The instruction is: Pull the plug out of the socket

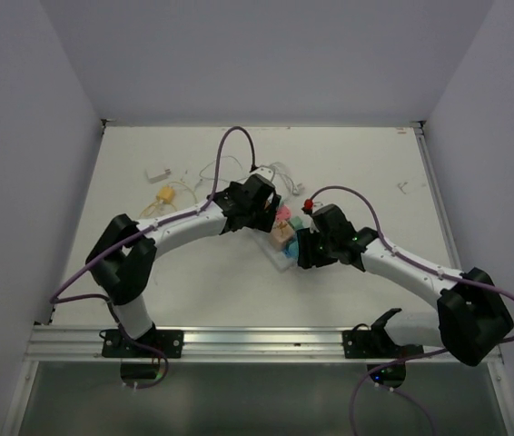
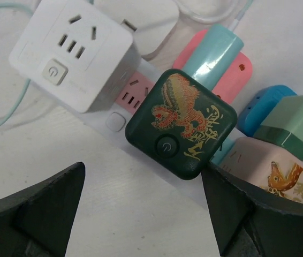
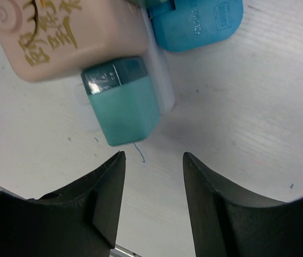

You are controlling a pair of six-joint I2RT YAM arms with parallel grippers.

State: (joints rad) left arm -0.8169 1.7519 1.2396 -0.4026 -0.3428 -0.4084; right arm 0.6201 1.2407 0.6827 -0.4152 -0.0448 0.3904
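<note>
Here the socket [image 2: 116, 120] lies mid-table; we judge it light, and its stiff, slick dark green plug [image 2: 181, 123], at 1 o'clock from the open, empty left gripper [image 2: 141, 176], best pinched on its flat sides, while the right gripper [image 3: 154, 158], jaws apart, holds nothing.

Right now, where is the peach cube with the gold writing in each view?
Top external: the peach cube is near the middle of the picture.
Left wrist: lower right corner.
Right wrist: upper left corner.
Shared landmark: the teal plug sits right beside it in both wrist views.
</note>
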